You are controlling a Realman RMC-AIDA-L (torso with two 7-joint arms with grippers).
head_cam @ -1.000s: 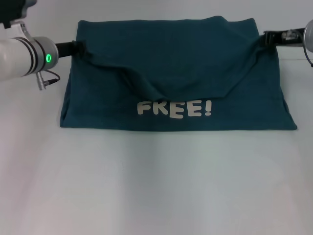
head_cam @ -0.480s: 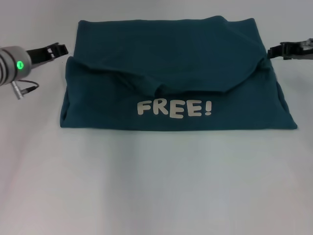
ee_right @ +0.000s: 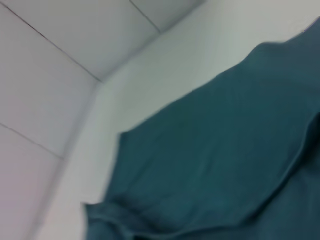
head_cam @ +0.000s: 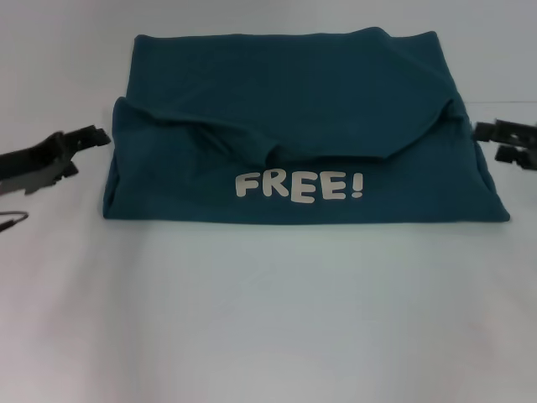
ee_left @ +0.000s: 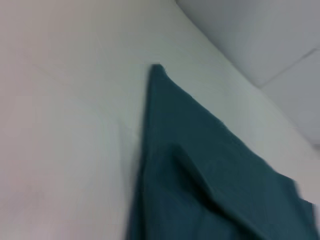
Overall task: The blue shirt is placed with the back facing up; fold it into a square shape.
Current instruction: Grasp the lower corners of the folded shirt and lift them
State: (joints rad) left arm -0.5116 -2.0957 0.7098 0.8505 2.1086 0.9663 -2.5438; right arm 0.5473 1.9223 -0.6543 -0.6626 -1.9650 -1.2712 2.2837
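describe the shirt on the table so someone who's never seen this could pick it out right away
On the white table, between the left gripper and the right gripper, lies the blue shirt, partly folded into a wide block with a flap draped over its middle. It is the only dark teal cloth there, and the pale word FREE! runs along its near edge.

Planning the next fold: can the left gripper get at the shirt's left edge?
Probably yes: the left gripper sits just beside the blue shirt with only bare table between them.
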